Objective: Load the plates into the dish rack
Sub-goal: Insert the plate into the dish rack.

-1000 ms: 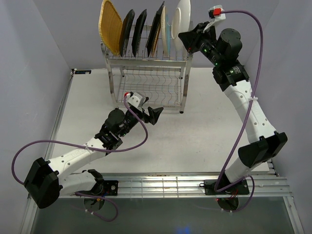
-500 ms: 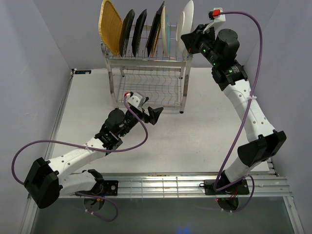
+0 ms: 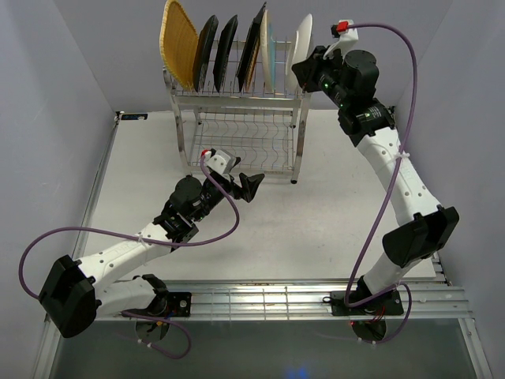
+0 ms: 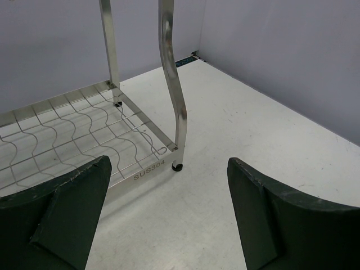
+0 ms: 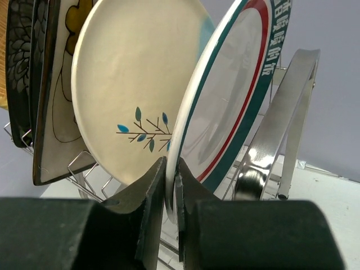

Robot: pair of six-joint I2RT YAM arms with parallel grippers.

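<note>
Pinching plate (image 5: 230,95) rim in right gripper (image 5: 170,169), holding left gripper (image 4: 169,169) wide open, empty. Seat fully in rack (image 5: 273,126) slot before letting go.

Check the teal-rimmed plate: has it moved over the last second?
Yes. The teal-rimmed plate has dropped lower and turned edge-on at the dish rack's right end.

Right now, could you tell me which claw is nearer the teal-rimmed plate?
Right. The right claw pinches the teal-rimmed plate atop the dish rack; the left claw hovers by its lower shelf.
</note>
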